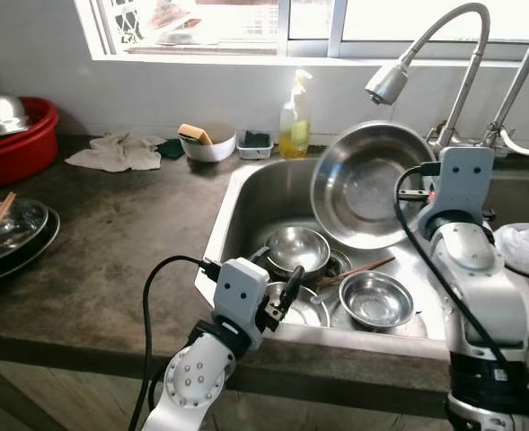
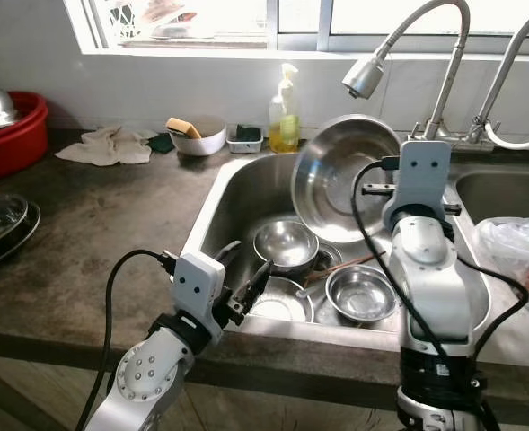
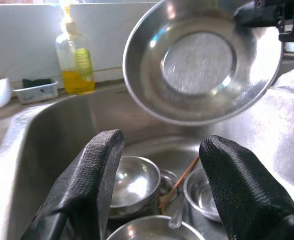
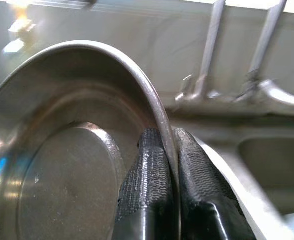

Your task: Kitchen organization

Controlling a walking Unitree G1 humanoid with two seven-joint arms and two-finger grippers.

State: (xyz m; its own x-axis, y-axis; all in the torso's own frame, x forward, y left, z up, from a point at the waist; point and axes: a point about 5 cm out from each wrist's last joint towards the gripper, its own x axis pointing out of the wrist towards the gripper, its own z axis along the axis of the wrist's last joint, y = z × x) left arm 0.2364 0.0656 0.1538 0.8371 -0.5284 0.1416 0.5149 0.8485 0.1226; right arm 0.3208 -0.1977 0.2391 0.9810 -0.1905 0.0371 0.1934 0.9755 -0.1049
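A large steel bowl [image 1: 368, 183] hangs tilted above the sink [image 1: 255, 184], its hollow facing me. My right gripper [image 4: 167, 165] is shut on its rim, one finger inside and one outside. My left gripper [image 1: 280, 301] is open at the sink's near edge, fingers [image 3: 89, 185] spread and empty, pointing level forward over the dishes. In the basin lie a medium steel bowl [image 1: 295, 249], a small steel bowl [image 1: 375, 298], another bowl [image 1: 302, 307] nearest me, and chopsticks [image 1: 363, 268] with a spoon.
Two curved faucets [image 1: 453, 54] rise behind the sink. A soap bottle [image 1: 294, 121], a sponge tray [image 1: 256, 144], a white bowl with a sponge [image 1: 207, 141] and a rag [image 1: 119, 150] line the back. Left: red basin [image 1: 17, 144], plates with chopsticks [image 1: 8, 229]. A plastic bag [image 1: 526, 247] lies right.
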